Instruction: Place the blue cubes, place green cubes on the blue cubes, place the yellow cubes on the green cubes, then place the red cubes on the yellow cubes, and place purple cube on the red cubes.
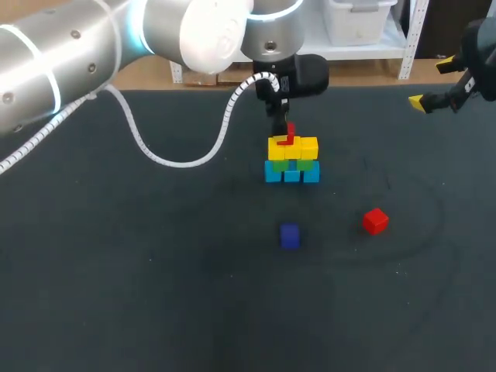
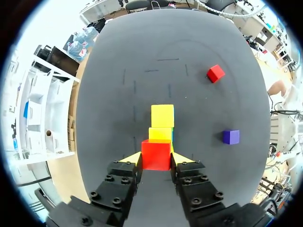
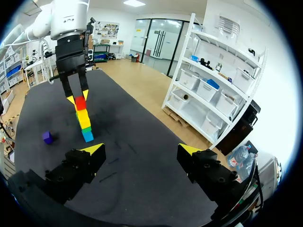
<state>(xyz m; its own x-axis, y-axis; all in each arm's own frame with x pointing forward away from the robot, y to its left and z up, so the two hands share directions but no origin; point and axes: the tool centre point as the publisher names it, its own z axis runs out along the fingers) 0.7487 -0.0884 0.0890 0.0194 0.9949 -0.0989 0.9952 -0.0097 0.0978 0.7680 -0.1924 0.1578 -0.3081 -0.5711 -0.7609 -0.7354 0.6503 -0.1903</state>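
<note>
The left hand (image 2: 156,161) is clenched on a red cube (image 2: 155,152): both yellow fingertips (image 2: 134,158) press its opposite sides. The hand points down over the stack on the table (image 1: 116,271), with the arm coming in from the left side of the head view. Directly under the hand, the red cube sits at the top of the yellow cubes (image 1: 293,148); the views do not show whether it rests on them or hangs just above. Below the yellow cubes lie the green cubes (image 1: 304,163), and below these the blue cubes (image 1: 291,173) stand in a row on the table. In the left wrist view, two yellow cubes show just ahead of the gripped cube. A purple cube (image 2: 231,136) lies on the table to one side of the left hand, apart from the stack. A loose red cube (image 2: 215,73) lies farther ahead of the hand on that same side, well apart from the stack. The right hand (image 3: 141,151) is released, its fingers spread wide with nothing between them. It is raised near the far right edge of the table, with the stack and the left hand well ahead of it.
</note>
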